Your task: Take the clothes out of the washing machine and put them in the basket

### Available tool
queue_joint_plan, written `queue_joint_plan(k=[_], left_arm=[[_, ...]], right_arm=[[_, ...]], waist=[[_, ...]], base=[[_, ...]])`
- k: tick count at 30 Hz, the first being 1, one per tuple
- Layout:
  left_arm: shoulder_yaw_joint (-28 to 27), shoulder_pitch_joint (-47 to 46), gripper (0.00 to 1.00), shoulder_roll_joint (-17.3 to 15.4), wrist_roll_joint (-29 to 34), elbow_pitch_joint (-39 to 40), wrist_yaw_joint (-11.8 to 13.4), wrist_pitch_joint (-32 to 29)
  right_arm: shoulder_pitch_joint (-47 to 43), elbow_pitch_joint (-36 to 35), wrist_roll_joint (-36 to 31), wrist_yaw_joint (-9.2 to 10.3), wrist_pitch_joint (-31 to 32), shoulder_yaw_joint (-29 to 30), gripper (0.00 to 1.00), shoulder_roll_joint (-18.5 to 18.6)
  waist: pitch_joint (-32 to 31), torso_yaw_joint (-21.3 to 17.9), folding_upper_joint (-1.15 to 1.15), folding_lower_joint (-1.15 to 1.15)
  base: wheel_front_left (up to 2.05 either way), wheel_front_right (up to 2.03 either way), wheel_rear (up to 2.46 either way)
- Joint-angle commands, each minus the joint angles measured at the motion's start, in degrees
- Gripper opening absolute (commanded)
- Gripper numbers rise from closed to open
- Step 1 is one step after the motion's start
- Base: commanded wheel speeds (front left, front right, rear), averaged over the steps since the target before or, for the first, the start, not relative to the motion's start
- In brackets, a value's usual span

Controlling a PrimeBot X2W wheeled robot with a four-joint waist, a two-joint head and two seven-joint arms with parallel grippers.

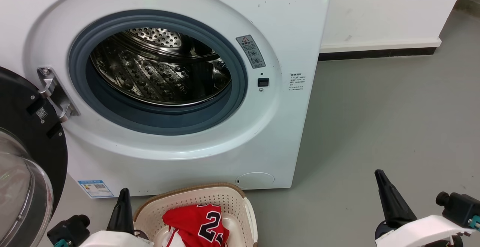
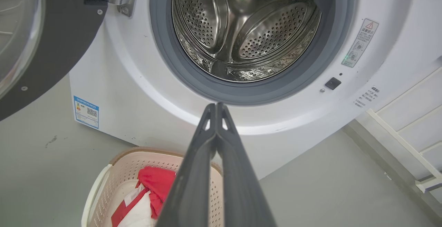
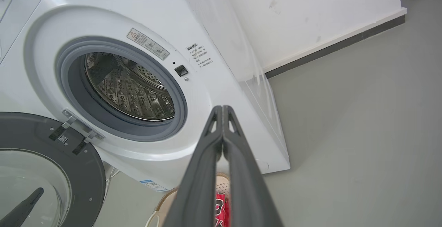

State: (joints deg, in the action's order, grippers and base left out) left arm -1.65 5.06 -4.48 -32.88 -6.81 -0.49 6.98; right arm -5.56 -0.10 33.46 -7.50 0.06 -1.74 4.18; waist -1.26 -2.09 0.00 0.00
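Saw a big white washing machine standing on a grey floor, next to a white wall. Found its round door, black rim and clear glass, hanging wide open on the left side. Looked into the shiny steel drum, dotted with little holes, inside a grey rubber ring. Noticed the cream basket with a brown rim sitting on the floor just in front of the machine. Found the clothes lying inside the basket, bright red with white trim, a black number showing on top. Saw the left tool pinched closed, holding nothing, pointing at the machine, close to the basket. Saw the right tool closed too, holding nothing, off to the right over the floor, well apart from the basket.
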Motion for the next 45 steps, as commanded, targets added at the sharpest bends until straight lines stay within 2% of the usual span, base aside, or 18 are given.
queue_joint_plan(k=[1,23,45], left_arm=[[-0.3,-2.0,0.0,0.0,-2.1,0.5,-0.3,-0.4],[-1.8,-5.0,0.0,0.5,-19.9,-1.9,-2.4,-4.5],[-2.9,-7.4,0.0,0.8,-33.6,-3.7,-4.1,-7.7]], right_arm=[[1.8,-0.3,2.2,0.0,0.1,0.2,0.0,0.4],[5.0,4.1,21.0,0.0,0.9,1.3,0.0,0.9],[7.5,7.5,35.1,0.0,2.0,2.6,0.0,1.0]], waist=[[0.0,0.0,0.0,0.0],[0.3,0.5,0.0,0.0],[0.6,0.9,0.0,0.0]], base=[[0.0,0.0,0.0],[0.0,0.0,0.0],[0.0,0.0,0.0]])
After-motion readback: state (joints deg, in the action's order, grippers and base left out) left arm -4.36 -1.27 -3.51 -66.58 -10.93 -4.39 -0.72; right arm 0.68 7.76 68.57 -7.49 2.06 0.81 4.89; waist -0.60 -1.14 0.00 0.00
